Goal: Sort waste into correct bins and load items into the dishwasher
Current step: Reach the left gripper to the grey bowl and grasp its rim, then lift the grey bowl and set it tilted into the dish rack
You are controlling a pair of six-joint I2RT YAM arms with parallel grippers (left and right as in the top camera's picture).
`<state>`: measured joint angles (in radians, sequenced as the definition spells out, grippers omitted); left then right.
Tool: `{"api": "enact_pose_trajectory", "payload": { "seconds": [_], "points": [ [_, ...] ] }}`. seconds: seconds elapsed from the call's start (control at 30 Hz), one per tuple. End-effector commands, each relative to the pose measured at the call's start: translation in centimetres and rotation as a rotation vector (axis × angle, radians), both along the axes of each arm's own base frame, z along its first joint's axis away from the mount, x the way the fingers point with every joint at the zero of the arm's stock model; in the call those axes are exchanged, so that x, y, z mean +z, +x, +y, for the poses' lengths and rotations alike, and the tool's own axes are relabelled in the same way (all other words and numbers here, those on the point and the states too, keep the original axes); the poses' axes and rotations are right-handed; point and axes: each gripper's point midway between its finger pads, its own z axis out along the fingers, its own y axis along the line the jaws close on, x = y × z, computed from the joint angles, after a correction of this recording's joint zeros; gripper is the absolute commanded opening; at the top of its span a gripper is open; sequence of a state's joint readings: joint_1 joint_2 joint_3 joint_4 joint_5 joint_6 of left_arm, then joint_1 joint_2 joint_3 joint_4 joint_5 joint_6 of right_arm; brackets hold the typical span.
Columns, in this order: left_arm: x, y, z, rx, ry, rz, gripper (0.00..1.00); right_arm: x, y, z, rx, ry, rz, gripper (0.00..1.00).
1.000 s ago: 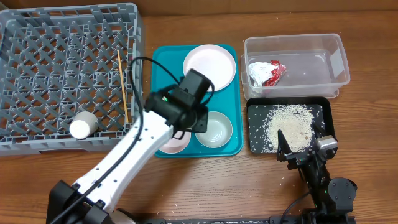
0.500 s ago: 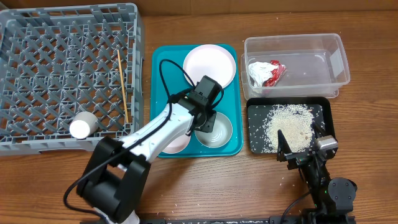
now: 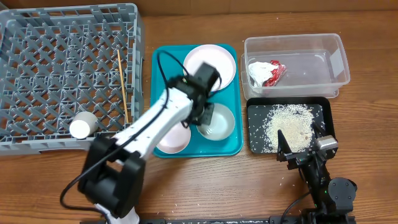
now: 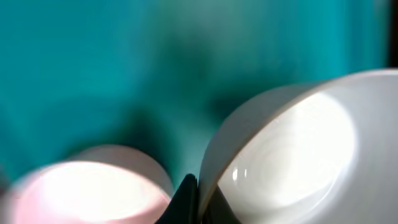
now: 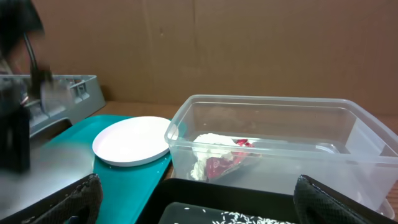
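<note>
My left gripper (image 3: 203, 114) is down on the teal tray (image 3: 163, 62) and shut on the rim of the pale green bowl (image 3: 219, 122). The left wrist view shows that rim (image 4: 208, 168) pinched between the fingers (image 4: 194, 198), with the pink bowl (image 4: 81, 186) to its left. The pink bowl (image 3: 174, 138) sits at the tray's front left. A white plate (image 3: 217, 62) lies at the tray's back. My right gripper (image 3: 303, 146) is open and empty, resting at the front edge of the black tray (image 3: 258, 112) of rice (image 3: 289, 124).
A grey dish rack (image 3: 62, 68) at the left holds a white cup (image 3: 83, 125) and a wooden chopstick (image 3: 122, 84). A clear plastic bin (image 3: 311, 46) at the back right holds red and white wrapper waste (image 3: 266, 73). Rice grains lie scattered on the table front.
My left gripper dropped to the green bowl and closed on its rim. The bowl has shifted slightly. The right arm has not moved.
</note>
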<state>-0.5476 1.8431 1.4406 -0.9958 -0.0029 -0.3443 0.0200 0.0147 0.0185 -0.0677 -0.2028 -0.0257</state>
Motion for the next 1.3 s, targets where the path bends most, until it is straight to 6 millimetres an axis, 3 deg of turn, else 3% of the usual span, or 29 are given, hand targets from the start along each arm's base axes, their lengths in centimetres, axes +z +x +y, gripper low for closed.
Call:
{"api": "enact_pose_trajectory", "payload": {
  "seconds": [0.0, 0.07, 0.1, 0.17, 0.3, 0.47, 0.77, 0.9, 1.07, 1.27],
  "points": [
    [11.5, 3.2, 6.0, 0.142, 0.170, -0.276, 0.04, -0.1, 0.0, -0.1, -0.005, 0.003, -0.007, 1.00],
    [14.7, 2.7, 10.3, 0.229, 0.355, -0.351, 0.04, -0.1, 0.0, -0.1, -0.005, 0.003, -0.007, 1.00],
    [17.2, 1.6, 13.8, 0.318, 0.512, -0.405, 0.04, -0.1, 0.0, -0.1, -0.005, 0.003, -0.007, 1.00],
    [19.3, 0.3, 16.9, 0.405, 0.656, -0.458, 0.04, -0.1, 0.0, -0.1, -0.005, 0.003, -0.007, 1.00],
    [21.7, -0.2, 20.4, 0.470, 0.862, -0.534, 0.04, -0.1, 0.0, -0.1, -0.005, 0.003, -0.008, 1.00],
    [22.7, 0.8, 23.8, 0.569, 0.975, -0.601, 0.04, -0.1, 0.0, -0.1, -0.005, 0.003, -0.007, 1.00],
    [19.0, 2.3, 29.4, 0.708, 1.034, -0.508, 0.04, -0.1, 0.0, -0.1, -0.005, 0.003, -0.007, 1.00],
    [17.0, 4.7, 30.4, 0.755, 1.020, -0.527, 0.04, -0.1, 0.0, -0.1, -0.005, 0.003, -0.007, 1.00],
    [13.7, 8.6, 30.4, 0.595, 1.075, -0.455, 0.04, -0.1, 0.0, -0.1, -0.005, 0.003, -0.007, 1.00],
    [11.5, 9.4, 30.7, 0.528, 1.184, -0.397, 0.04, -0.1, 0.0, -0.1, -0.005, 0.003, -0.007, 1.00]
  ]
}}
